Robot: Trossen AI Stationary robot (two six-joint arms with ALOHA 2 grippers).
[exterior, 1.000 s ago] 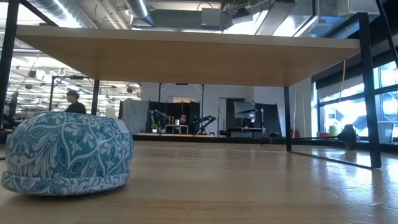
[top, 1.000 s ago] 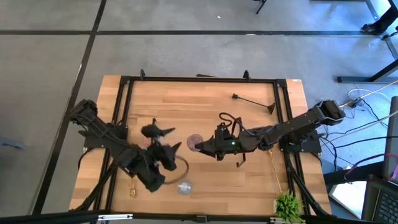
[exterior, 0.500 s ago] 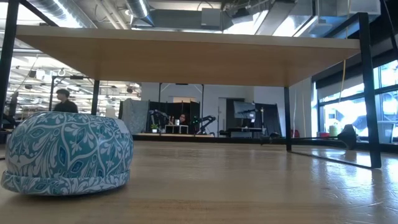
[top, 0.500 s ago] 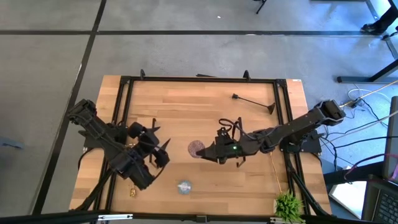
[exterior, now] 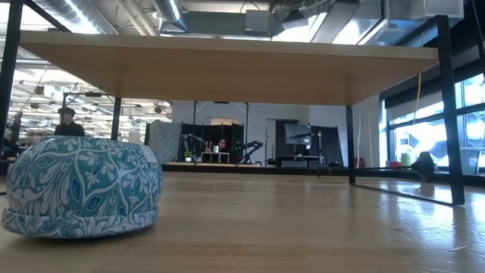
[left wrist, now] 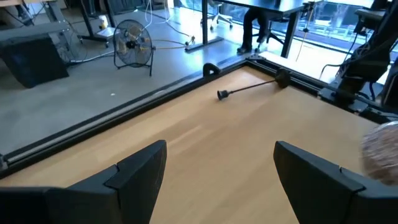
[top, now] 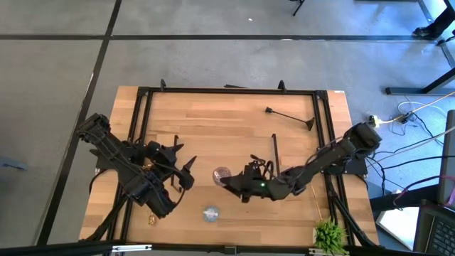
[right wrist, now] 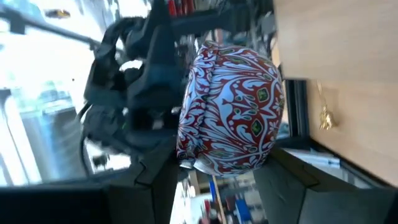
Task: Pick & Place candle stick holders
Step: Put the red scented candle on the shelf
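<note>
The right claw (top: 229,181) is clamped on a small squat round holder (right wrist: 230,106) with a busy red and pale blue pattern. The round sits squarely between the two dark fingers (right wrist: 297,186), one at each flank. From above, the holder (top: 221,173) shows just past the claw's tip, over the middle of the wooden table (top: 234,114). Whether its foot is clear of the wood cannot be told. It looks light and compact, a little cushion-like in outline, and I judge the patterned skin may be slick, so a hold across the widest part of the belly seems safest. A pinch near the top or the foot could let it roll out. The left claw (left wrist: 221,168) hangs with its fingers wide apart and nothing between them, well off to the side of the held round. A slim black stem holder (left wrist: 249,89) lies flat on the wood far ahead of it. That piece would be stiff and top-light, best taken at mid-stem or just above its round foot. A pale blue round (top: 210,213) rests near the right claw, apart from it, toward the table's front edge.
</note>
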